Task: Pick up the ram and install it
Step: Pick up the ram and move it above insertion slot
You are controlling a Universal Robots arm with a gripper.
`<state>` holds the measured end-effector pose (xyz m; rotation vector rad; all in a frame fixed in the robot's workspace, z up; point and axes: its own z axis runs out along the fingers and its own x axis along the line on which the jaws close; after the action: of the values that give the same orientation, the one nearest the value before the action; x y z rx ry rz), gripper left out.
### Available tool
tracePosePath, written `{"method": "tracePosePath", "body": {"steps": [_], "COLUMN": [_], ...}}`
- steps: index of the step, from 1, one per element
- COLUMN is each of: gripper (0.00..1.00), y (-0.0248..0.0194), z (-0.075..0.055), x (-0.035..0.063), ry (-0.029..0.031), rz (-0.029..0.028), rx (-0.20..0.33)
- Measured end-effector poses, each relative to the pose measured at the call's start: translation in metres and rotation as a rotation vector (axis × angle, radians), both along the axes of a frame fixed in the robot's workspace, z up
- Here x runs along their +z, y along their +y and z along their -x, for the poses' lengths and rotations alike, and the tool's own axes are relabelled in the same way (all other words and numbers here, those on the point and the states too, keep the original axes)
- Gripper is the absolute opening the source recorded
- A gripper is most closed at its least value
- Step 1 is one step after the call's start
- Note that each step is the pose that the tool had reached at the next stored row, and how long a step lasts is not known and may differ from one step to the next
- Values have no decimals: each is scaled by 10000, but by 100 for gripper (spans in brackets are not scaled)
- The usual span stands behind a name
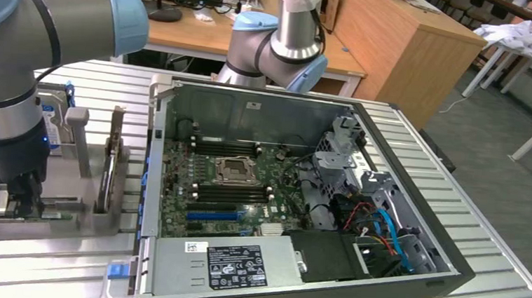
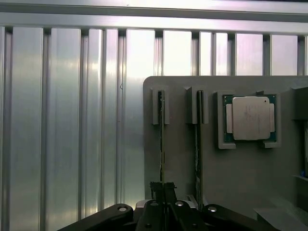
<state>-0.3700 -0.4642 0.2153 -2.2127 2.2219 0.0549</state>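
Observation:
In the wrist view the ram [image 2: 161,137] is a thin green stick seen edge-on, standing in a slot of the grey holder [image 2: 183,168] with its far end in a bracket. My gripper [image 2: 162,188] is shut on the stick's near end, one fingertip on each side. A second stick [image 2: 198,139] stands in the neighbouring slot. In the exterior view the gripper [image 1: 14,205] is down on the holder [image 1: 73,220] at the left, beside the open computer case [image 1: 426,273]. The motherboard's memory slots [image 1: 233,147] lie inside the case.
A square silver processor [image 2: 250,118] rests in a pocket of the holder. A hard drive [image 1: 56,131] stands behind it. A second arm's base [image 1: 278,48] rises behind the case. The table is ribbed metal [image 2: 62,120], and cables [image 1: 383,224] fill the case's right side.

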Motion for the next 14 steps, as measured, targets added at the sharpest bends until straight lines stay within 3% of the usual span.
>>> {"method": "tracePosePath", "body": {"steps": [14], "gripper": [12], "y": [-5], "z": [0], "x": [39], "ry": [1], "rz": [1], "rx": [0]}}
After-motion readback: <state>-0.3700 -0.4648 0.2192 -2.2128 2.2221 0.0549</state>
